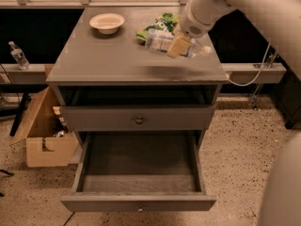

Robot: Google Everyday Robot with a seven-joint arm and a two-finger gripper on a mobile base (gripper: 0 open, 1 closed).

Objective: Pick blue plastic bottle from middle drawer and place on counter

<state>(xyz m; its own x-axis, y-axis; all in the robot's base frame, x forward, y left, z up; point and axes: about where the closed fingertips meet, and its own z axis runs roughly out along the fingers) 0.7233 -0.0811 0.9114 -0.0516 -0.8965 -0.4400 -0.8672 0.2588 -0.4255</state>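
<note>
My gripper (179, 45) hangs over the back right part of the counter (108, 60). It is shut on the blue plastic bottle (160, 40), which lies sideways in the tan fingers (177, 47), a little above the counter top. Its shadow falls on the counter near the front right edge. The middle drawer (139, 202) is pulled far out below, and its grey inside shows nothing in it. The drawer above it (139, 119) is shut.
A cream bowl (107, 21) sits at the counter's back left. A green snack bag (159, 24) lies just behind the bottle. A cardboard box (44, 135) stands on the floor at the left. A slim water bottle (18, 55) stands on the left ledge.
</note>
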